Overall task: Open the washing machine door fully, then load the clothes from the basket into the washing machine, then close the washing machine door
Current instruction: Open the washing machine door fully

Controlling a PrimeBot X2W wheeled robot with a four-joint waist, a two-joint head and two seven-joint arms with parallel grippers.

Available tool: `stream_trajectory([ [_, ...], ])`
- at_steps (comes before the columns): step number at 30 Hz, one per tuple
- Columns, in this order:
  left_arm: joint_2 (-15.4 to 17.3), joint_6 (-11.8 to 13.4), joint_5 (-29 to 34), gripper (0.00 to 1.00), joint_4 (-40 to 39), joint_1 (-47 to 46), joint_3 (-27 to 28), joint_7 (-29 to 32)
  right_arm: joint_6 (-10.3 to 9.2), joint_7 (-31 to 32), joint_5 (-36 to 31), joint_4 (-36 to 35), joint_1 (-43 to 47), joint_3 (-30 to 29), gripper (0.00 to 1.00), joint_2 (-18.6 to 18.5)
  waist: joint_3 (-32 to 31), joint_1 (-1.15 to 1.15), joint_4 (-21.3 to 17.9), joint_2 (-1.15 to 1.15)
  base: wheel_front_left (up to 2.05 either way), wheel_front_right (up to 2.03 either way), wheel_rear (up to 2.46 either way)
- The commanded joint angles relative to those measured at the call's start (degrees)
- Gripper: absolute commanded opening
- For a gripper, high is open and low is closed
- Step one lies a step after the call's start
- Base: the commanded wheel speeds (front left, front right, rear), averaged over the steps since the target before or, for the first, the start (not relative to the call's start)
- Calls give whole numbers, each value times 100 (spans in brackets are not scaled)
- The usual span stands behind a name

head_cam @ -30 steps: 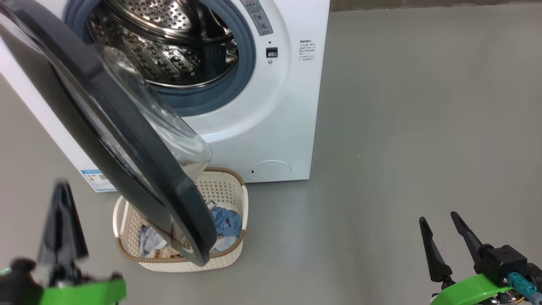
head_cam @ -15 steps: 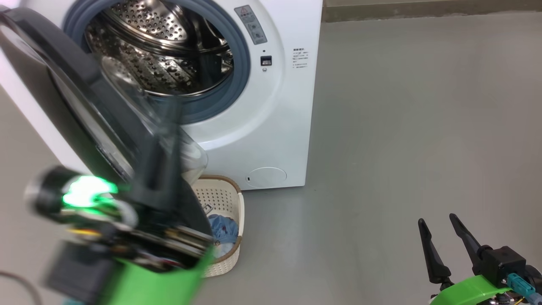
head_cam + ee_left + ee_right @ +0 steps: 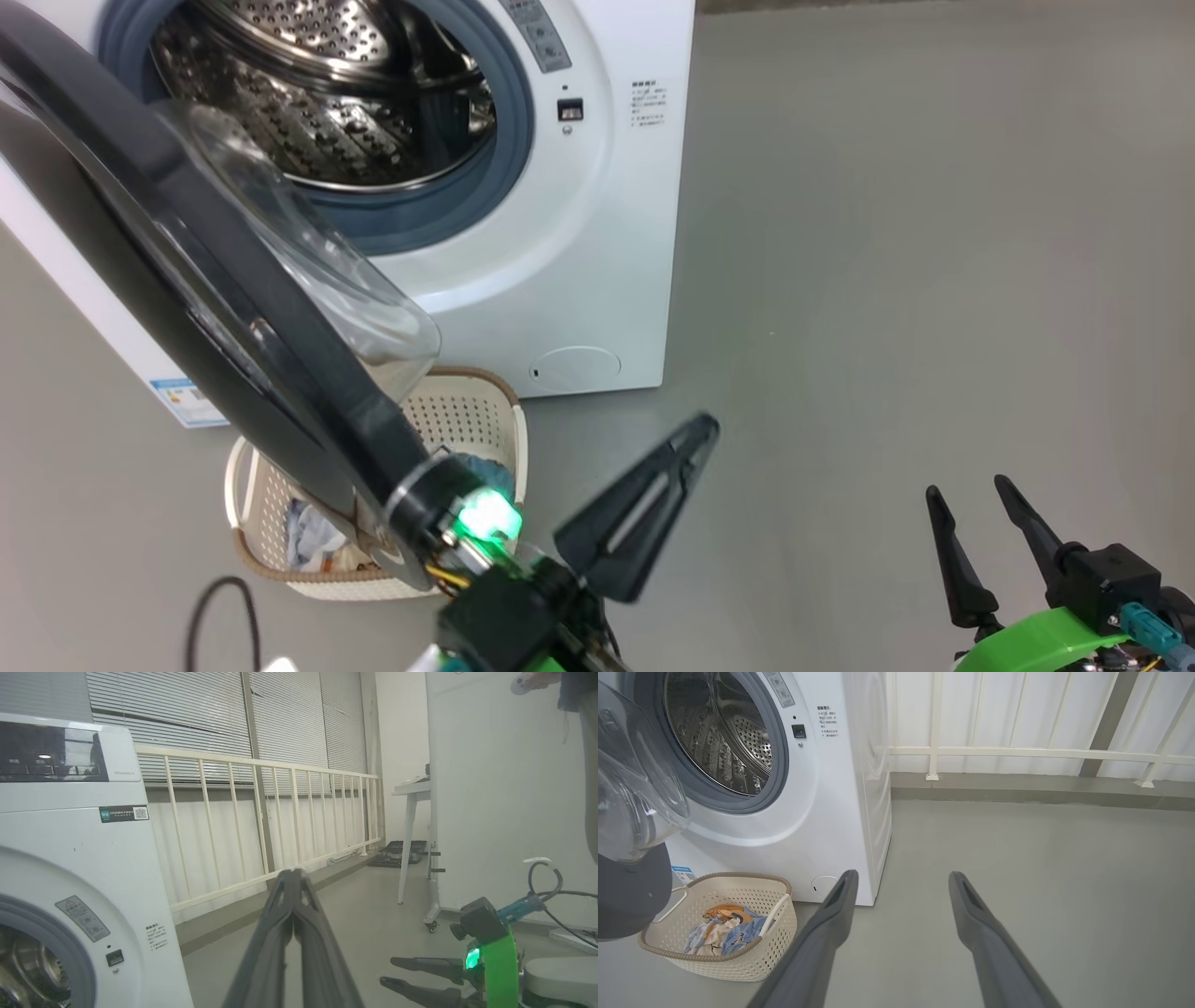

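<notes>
Two grippers, both empty. Head view, left to right.

Far left, 9 to 11 o'clock: washing machine door (image 3: 233,313) stands swung out from the washing machine (image 3: 579,261). Its glossy black rim is seen nearly edge-on, and its clear glass bowl (image 3: 317,261) bulges toward the steel drum (image 3: 308,112). Blue-grey rubber ring (image 3: 448,205) circles the drum mouth.

7 o'clock, under the door's lower edge: basket (image 3: 471,420) on the floor (image 3: 887,233), just in front of the machine. Cream, perforated, brown rim; the door hides its middle. Clothes (image 3: 313,541) lie inside, light blue and pale pieces showing.

6 o'clock: left gripper (image 3: 700,437), fingers pressed flat together with nothing between them, pointing toward 1 o'clock. Basket sits at 9 o'clock of its tips, apart. Its green-lit wrist (image 3: 481,518) is just beside the door's lower edge; contact unclear.

4 o'clock: right gripper (image 3: 966,485), fingers spread wide around nothing, pointing to 12. Basket well apart at 9 o'clock, machine at 11.

Right wrist view: basket at 8 o'clock, left of the spread fingers. Clothes heaped low in it, light blue and cream with an orange-brown piece on top. Glass bowl at 9 to 10 o'clock, above the basket's left end.

Left wrist view: closed fingers meet in a point at 6 o'clock, machine front at 9.
</notes>
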Motion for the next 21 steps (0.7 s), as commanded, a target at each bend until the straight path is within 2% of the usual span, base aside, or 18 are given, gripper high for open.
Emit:
stream_trajectory([
  [1,13,40,-47,0,-3,-15,89,-26,9,-69,67,-97,-156,112,100,-108,60,0,39,0,0,0,0],
  [10,11,78,-108,0,582,364,46,-28,9,-69,67,-98,-213,68,100,-149,194,0,157,0,0,0,0],
  [21,6,188,-129,0,1000,322,564,-29,9,-69,171,-42,-331,137,100,-215,415,0,258,0,0,0,0],
])
